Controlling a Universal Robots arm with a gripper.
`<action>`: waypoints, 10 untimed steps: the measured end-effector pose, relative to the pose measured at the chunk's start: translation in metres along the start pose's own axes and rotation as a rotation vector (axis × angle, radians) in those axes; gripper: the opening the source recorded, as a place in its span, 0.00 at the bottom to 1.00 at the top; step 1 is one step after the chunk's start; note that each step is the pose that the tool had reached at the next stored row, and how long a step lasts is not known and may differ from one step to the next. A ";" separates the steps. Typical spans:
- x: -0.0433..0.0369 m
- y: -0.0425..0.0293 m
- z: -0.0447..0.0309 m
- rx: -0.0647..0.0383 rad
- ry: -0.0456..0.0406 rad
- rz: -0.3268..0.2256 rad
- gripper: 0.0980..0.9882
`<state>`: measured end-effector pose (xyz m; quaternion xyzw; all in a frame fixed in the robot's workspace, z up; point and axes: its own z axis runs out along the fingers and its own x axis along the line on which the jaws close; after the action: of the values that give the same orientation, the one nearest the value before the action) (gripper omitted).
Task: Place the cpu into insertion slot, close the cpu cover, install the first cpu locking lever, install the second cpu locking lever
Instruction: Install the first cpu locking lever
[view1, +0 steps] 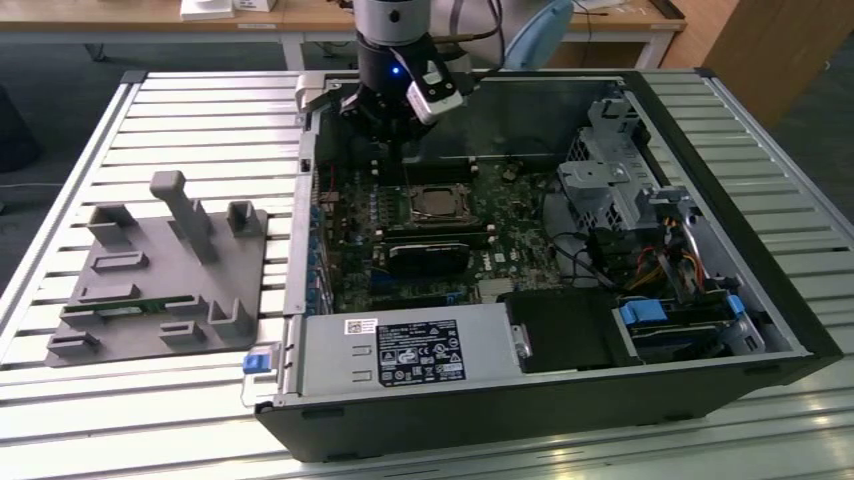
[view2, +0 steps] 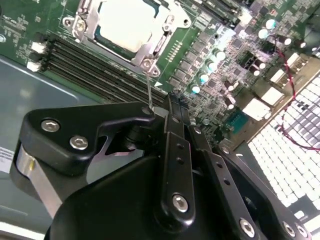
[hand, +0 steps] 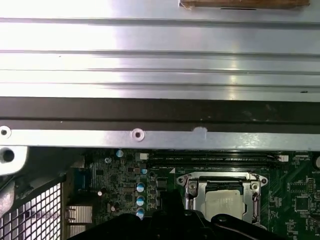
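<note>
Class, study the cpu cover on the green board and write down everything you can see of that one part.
The cpu cover is a thin, silvery metal frame with a square window, through which the pale metal top of the cpu shows. It lies flat around the cpu, closed down on the green circuit board, with screw heads by its corners. In the second wrist view a thin metal rod runs from one corner to the tool.
</note>
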<state>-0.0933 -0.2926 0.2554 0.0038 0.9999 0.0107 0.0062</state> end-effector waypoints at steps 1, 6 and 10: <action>-0.0015 0.0003 0.0001 0.000 0.0000 0.000 0.02; -0.0103 0.0019 0.0007 0.000 0.0001 0.000 0.02; -0.0196 0.0025 0.0011 0.000 0.0001 0.000 0.02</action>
<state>-0.0736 -0.2903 0.2546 0.0038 0.9999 0.0107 0.0061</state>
